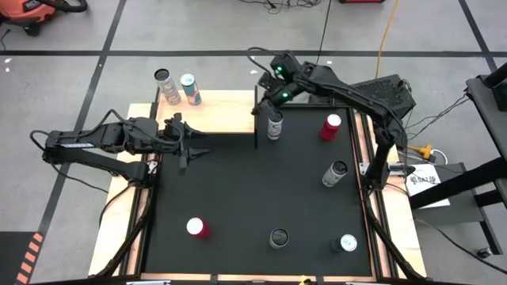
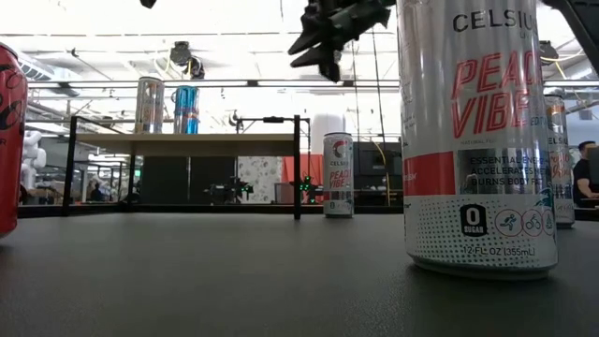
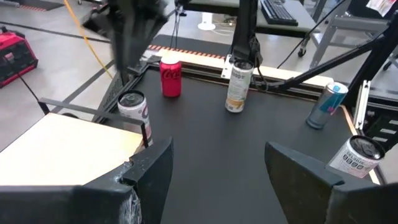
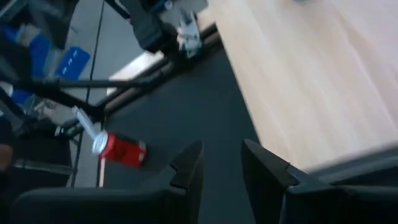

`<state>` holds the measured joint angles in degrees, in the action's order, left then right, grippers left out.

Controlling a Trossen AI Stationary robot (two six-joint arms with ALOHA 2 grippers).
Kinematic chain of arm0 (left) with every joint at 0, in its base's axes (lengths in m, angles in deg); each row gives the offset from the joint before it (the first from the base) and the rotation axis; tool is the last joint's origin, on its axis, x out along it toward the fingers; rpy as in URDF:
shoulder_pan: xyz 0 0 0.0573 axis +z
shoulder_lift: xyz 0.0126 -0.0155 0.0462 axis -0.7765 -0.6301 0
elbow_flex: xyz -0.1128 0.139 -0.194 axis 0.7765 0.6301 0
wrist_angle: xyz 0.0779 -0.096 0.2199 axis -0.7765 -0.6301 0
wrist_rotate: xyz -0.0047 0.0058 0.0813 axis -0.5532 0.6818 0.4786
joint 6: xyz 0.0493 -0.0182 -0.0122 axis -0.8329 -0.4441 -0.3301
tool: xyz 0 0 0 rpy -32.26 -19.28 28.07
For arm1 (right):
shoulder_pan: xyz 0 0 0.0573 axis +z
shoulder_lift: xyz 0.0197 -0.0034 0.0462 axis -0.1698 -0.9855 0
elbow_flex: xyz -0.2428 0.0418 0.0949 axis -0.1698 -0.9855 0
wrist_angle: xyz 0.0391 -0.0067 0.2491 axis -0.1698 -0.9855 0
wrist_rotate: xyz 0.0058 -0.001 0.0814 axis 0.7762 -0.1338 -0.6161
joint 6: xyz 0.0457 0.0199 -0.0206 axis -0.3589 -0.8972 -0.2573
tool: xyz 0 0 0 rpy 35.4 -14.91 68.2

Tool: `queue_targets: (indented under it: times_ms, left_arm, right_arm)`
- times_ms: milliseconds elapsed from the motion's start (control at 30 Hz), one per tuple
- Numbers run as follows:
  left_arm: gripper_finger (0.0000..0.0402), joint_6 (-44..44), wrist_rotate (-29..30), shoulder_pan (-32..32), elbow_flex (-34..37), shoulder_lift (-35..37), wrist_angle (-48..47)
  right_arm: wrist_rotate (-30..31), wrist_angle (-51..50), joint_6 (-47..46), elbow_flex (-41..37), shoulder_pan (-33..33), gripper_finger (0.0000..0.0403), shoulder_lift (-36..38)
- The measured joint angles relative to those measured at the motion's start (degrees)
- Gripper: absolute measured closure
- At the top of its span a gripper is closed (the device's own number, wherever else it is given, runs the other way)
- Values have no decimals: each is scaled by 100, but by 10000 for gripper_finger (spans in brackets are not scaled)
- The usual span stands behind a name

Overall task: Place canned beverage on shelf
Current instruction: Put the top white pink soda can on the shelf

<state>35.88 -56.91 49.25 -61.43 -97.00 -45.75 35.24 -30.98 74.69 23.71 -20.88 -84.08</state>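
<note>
The shelf [image 1: 218,111] is a pale wood board on thin black legs at the table's far left; it also shows in the low view [image 2: 187,144]. Two cans [image 1: 166,85] [image 1: 190,89] stand on its far edge. A white Celsius can [image 1: 275,125] stands upright on the black table beside the shelf's right end. My right gripper [image 1: 269,96] hangs above this can and the shelf's right end, open by a narrow gap and empty [image 4: 221,152]. My left gripper [image 1: 200,144] is open and empty [image 3: 217,168], near the shelf's near edge.
Other cans stand on the table: a red one [image 1: 330,127] and a silver one [image 1: 335,174] at the right, and a red one [image 1: 196,228], a dark-topped one [image 1: 279,237] and a blue one [image 1: 344,244] along the near side. The table's middle [image 1: 253,190] is bare.
</note>
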Motion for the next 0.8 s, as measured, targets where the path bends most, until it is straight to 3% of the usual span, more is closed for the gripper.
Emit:
queue_targets:
  times_ms: [133,467,800]
  left_arm:
    - [148,0,0,-2,0,0,19]
    - [148,2,0,-4,0,0,26]
    - [148,11,0,0,0,0,26]
  right_arm:
    - [614,-642,170,0,62,312,351]
    - [3103,-2716,872,2,573,312,1079]
    - [3112,-2700,391,2,798,287,983]
